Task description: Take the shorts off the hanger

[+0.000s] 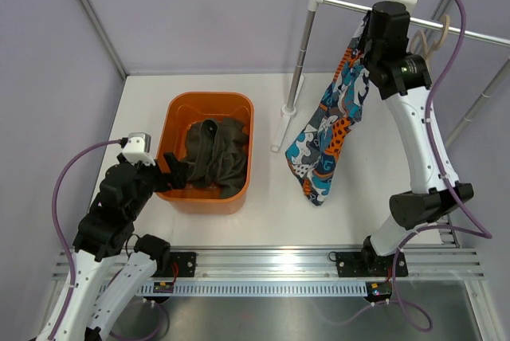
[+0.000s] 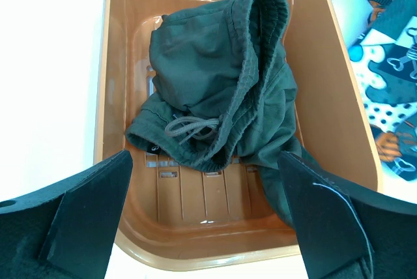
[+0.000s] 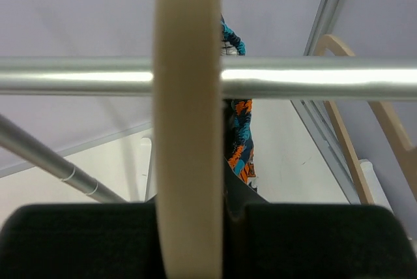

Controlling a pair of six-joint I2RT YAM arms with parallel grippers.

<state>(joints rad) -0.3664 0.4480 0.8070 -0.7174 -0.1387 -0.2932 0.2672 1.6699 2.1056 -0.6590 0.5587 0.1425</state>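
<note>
Right gripper (image 3: 189, 227) clamped on the wooden hanger (image 3: 187, 96) at the rail (image 3: 313, 77); printed shorts (image 1: 331, 130) hang below it. Left gripper (image 2: 203, 161) spread wide above olive shorts (image 2: 215, 77) in the orange bin (image 2: 339, 116).

I'm seeing the olive shorts (image 2: 221, 96), matt cloth, in a glossy plastic tub (image 2: 345, 135); printed shorts (image 1: 331, 134) soft cloth; rail (image 3: 313, 77) polished metal; hanger (image 3: 187, 129) smooth pale wood.

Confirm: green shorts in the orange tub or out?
In. The green shorts lie crumpled on the floor of the orange tub, its walls rising around them.
</note>
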